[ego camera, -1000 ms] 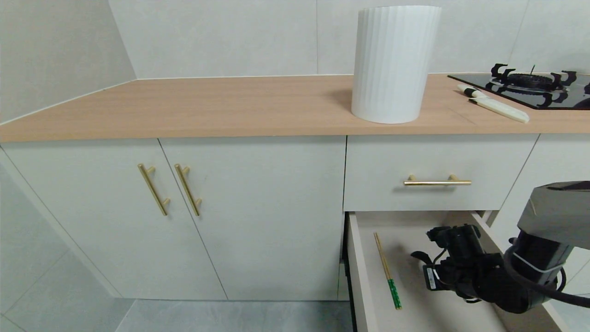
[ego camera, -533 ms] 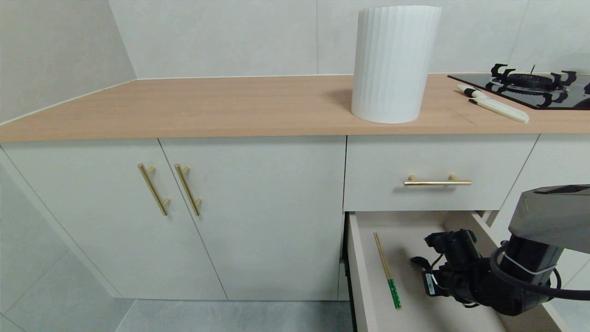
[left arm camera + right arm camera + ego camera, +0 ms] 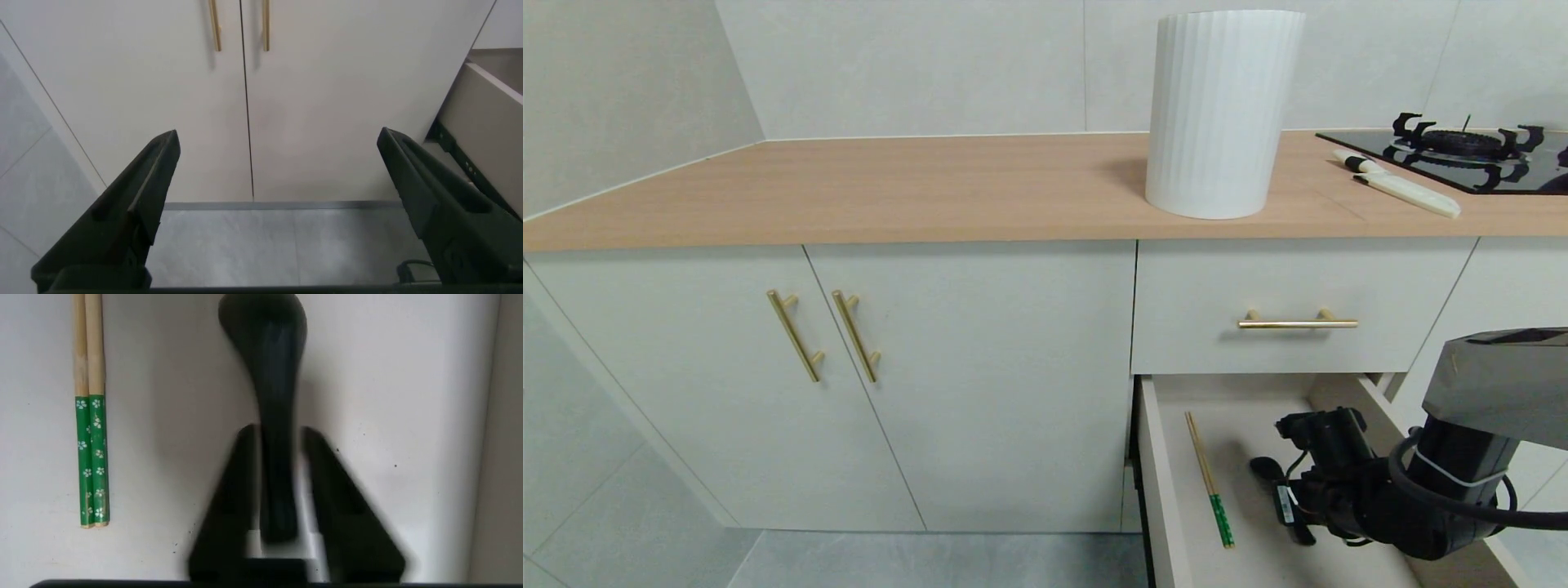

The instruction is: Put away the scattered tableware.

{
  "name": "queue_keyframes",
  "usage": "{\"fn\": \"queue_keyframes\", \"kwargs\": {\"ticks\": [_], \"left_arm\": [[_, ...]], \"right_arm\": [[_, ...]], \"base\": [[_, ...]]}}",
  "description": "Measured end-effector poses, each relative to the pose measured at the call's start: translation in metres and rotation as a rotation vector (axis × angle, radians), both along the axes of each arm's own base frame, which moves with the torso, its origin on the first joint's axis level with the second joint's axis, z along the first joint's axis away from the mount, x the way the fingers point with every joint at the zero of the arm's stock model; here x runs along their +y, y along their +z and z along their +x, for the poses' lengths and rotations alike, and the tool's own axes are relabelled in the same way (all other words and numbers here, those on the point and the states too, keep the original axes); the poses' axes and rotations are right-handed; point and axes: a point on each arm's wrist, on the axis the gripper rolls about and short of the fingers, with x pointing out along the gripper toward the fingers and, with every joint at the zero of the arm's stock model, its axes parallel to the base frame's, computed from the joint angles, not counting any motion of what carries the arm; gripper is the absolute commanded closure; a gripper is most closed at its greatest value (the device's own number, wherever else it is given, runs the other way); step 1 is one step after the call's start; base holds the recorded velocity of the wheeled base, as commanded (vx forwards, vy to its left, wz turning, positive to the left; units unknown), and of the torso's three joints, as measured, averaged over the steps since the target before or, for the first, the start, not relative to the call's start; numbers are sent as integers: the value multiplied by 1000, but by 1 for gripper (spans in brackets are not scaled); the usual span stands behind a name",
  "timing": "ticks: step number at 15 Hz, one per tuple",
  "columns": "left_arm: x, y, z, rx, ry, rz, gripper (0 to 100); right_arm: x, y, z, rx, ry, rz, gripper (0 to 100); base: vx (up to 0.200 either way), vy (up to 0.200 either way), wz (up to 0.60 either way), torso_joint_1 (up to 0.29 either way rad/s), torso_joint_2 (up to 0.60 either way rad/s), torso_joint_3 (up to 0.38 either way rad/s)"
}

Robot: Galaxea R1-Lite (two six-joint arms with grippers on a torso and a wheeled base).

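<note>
Releasing spoon [image 3: 263, 343] from right tool [image 3: 279, 439], beside chopsticks [image 3: 90, 392] in drawer [image 3: 1156, 490]; left tool [image 3: 278, 139] released. Likely light, stiff, slick; best pinched mid-handle.

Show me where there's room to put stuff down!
Drawer: a bare strip of floor between the chopsticks and the black spoon at the right pincer. Countertop: a long bare stretch from the wall corner to the white container. It is crowded at the right end, by the knife and stove.
</note>
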Motion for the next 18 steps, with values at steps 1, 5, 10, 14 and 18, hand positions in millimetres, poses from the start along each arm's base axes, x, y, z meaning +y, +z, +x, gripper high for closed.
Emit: {"fn": "queue_keyframes", "kwargs": {"ticks": [1, 5, 10, 14, 18], "left_arm": [[0, 0, 0, 0, 0, 0, 0], [0, 0, 0, 0, 0, 0, 0], [0, 0, 0, 0, 0, 0, 0], [0, 0, 0, 0, 0, 0, 0], [0, 0, 0, 0, 0, 0, 0]], "right_arm": [[0, 0, 0, 0, 0, 0, 0], [0, 0, 0, -1, 0, 0, 0], [-1, 10, -4, -13, 0, 4, 0], [-4, 31, -14, -25, 2, 10, 0], [-7, 79, -39, 66, 13, 5, 0]], "base": [[0, 0, 0, 0, 0, 0], [0, 0, 0, 0, 0, 0], [0, 0, 0, 0, 0, 0], [0, 0, 0, 0, 0, 0], [0, 0, 0, 0, 0, 0]]}}
